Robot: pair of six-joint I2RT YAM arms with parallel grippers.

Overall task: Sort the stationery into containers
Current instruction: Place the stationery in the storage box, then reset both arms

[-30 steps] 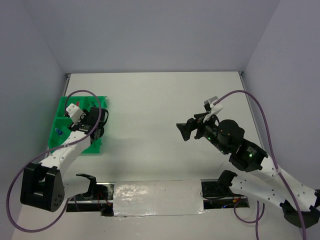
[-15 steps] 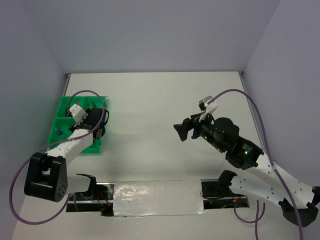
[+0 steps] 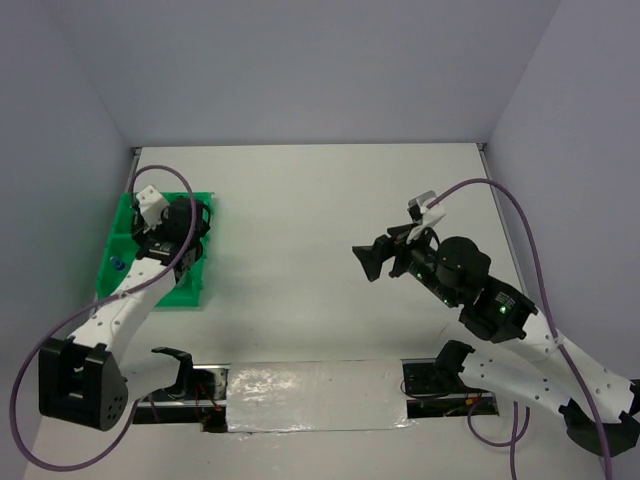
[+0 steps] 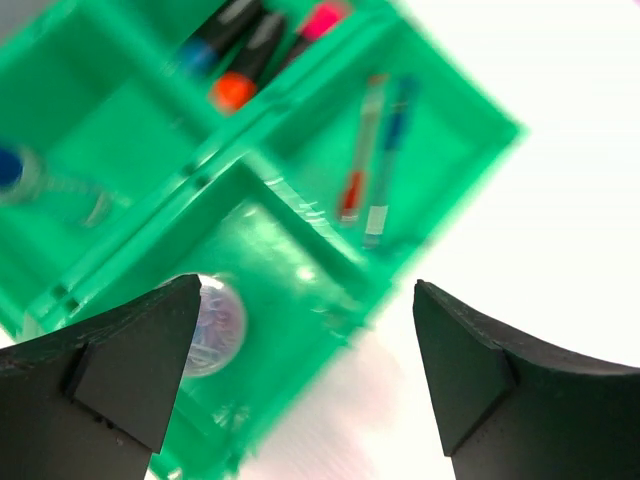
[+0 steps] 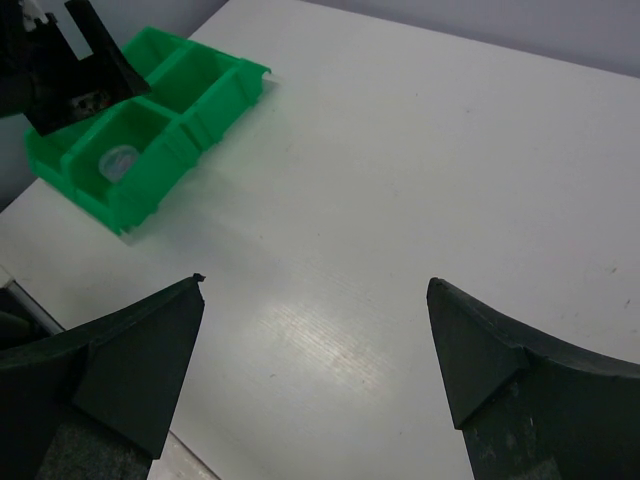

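Observation:
The green four-compartment tray [image 3: 122, 222] lies at the table's left edge. In the left wrist view the tray [image 4: 300, 250] holds black highlighters [image 4: 245, 60] with blue, orange and pink ends in one compartment. The red and blue pens [image 4: 375, 160] lie in another, the blue-capped bottle [image 4: 20, 175] in a third, and the translucent roll [image 4: 215, 325] in the fourth. My left gripper [image 4: 306, 285] hovers open and empty above the tray's right side. My right gripper [image 5: 316, 282] is open and empty, held above bare table at mid-right [image 3: 365, 260].
The white table [image 3: 320, 200] is boxed in by grey walls at the back and both sides. The right wrist view shows the tray [image 5: 160, 110] far to its upper left, with the left arm [image 5: 60, 60] above it. A shiny strip [image 3: 310, 385] runs along the near edge.
My left wrist has shifted slightly toward the back over the tray. My right gripper swung a little left and returned. Nothing was picked up or released.

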